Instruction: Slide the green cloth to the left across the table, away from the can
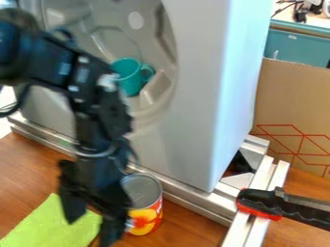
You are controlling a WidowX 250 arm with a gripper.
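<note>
At the lower left of the frame, the black claw [91, 226] hangs open by a green cloth [35, 229], an upright can [148, 213] just beside it, toward frame right.

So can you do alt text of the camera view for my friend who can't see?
A black robot arm hangs with its fingers open by a red-and-yellow can and a lime-green cloth. Behind, a teal cup rests in a gray hollow.
</note>
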